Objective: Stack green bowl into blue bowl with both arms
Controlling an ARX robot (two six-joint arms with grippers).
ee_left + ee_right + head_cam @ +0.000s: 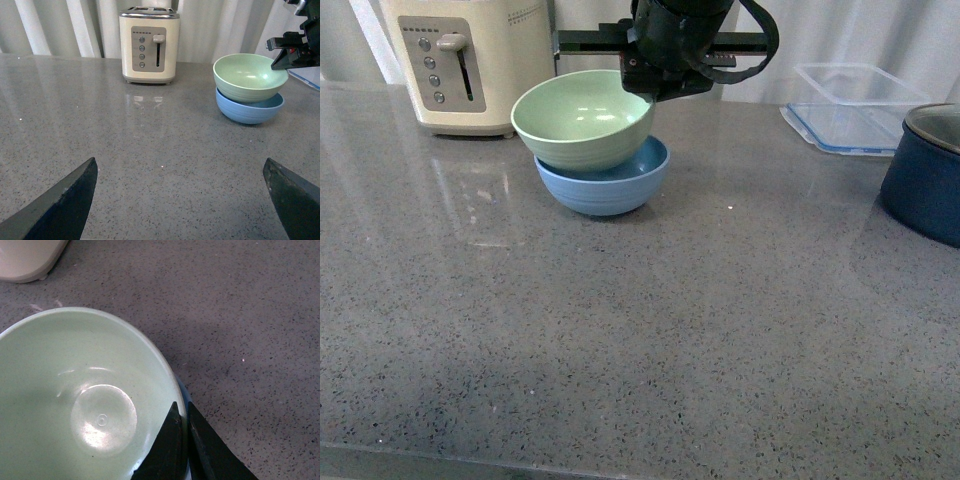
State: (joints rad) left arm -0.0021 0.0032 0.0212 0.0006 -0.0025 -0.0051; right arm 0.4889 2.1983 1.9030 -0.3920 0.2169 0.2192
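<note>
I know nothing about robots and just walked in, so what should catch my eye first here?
The pale green bowl sits askew inside the light blue bowl, near the back of the speckled grey counter, just right of a cream toaster. The right arm's black tool pinches the green bowl's rim, one finger inside and one outside. The left tool hangs open, well away from the bowls.

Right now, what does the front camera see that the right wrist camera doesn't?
Only the front view shows the dark blue pot, the clear container and most of the blue bowl underneath. Only the right wrist view shows clearly how the right gripper pinches the rim of the green bowl, one finger inside, one outside. Both show the green bowl and the grey counter.
</note>
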